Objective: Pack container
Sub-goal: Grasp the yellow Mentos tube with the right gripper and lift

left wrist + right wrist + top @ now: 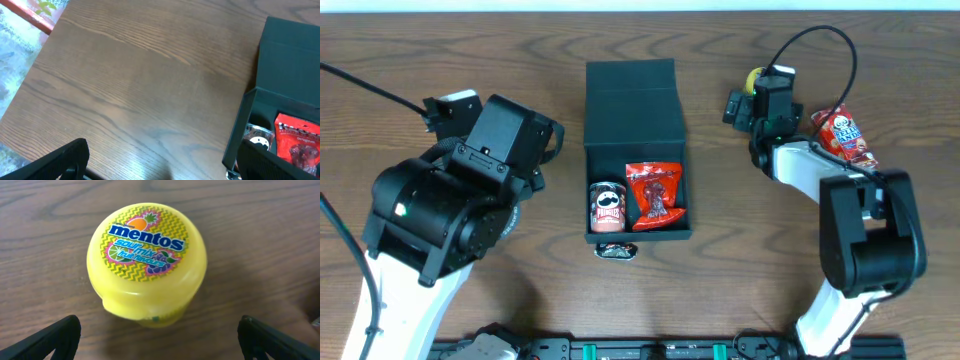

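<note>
The dark container point(588, 190) sits open at the table's middle, its lid point(631, 95) laid back flat. Inside are a Pringles can point(608, 207) and a red snack bag point(655, 196). In the left wrist view the container's wall point(241, 127) and the red bag point(298, 141) show at the right. My left gripper point(162, 165) is open and empty over bare table left of the container. My right gripper point(160, 335) is open just above a yellow Mentos tub point(146, 260), which peeks out behind the wrist in the overhead view point(755, 78).
A red and blue snack bag point(844, 136) lies at the right, beside my right arm. A small dark wrapped item point(617, 251) lies on the table at the container's front edge. The table's far-left edge point(35, 20) shows in the left wrist view.
</note>
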Motion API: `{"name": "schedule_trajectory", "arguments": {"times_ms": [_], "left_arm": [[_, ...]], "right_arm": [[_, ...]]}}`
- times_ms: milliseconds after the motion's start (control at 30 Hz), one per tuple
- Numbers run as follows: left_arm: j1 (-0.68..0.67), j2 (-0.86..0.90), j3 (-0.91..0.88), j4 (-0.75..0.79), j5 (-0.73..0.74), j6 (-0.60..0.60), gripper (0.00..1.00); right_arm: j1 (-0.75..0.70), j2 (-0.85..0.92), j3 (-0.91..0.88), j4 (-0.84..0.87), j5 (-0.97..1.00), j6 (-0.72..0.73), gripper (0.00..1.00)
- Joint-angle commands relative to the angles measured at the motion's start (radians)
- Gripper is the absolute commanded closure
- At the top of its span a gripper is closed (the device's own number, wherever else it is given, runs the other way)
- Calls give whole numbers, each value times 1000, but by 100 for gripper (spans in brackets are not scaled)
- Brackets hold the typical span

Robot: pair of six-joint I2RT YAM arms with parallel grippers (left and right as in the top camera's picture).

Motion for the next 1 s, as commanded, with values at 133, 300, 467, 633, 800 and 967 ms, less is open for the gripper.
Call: {"name": "schedule_trajectory", "arguments": {"times_ms": [133, 300, 467, 633, 800, 967], "left_arm": [[4, -1, 0, -10, -26, 3, 5], [4, -1, 0, -8, -26, 3, 5], [4, -1, 0, -8, -26, 3, 5], [4, -1, 0, -3, -23, 3, 5], [4, -1, 0, 3, -18, 3, 5], [4, -1, 0, 4, -19, 3, 5]], "right_arm": [[-10, 66, -1, 96, 1, -31, 1], [-29, 70, 5, 130, -3, -32, 1], [-47, 70, 26, 134, -6, -36, 1], [-48, 70, 54, 132, -30, -69, 1], [-48, 114, 82, 129, -38, -77, 1], [-48, 126, 84, 129, -38, -76, 1]]}}
